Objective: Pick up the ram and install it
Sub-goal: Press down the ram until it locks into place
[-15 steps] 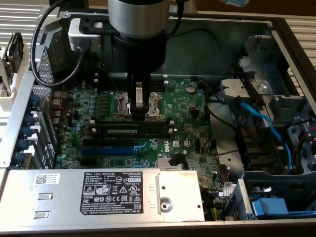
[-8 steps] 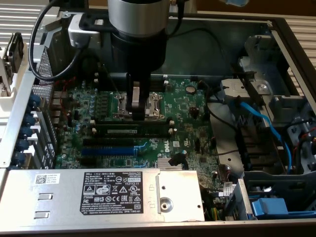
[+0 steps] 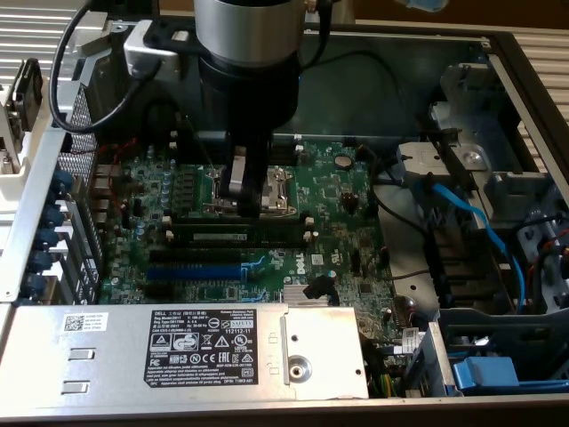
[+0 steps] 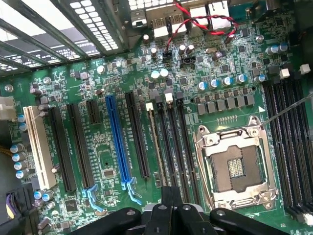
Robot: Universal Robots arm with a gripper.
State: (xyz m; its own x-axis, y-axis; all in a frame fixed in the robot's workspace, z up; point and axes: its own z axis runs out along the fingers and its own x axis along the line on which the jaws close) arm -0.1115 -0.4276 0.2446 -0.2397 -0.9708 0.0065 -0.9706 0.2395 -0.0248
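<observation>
While the claw hangs closed and empty over the green motherboard beside the silver CPU socket, the ram, a thin dark strip with a pale label, lies along a long black memory slot just below. Judged: ram placed; whether it is fully seated cannot be told.

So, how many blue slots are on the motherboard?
1: the blue slot lies among black slots, away from the empty processor socket. The arm covers some board, so another could be hidden.
</observation>
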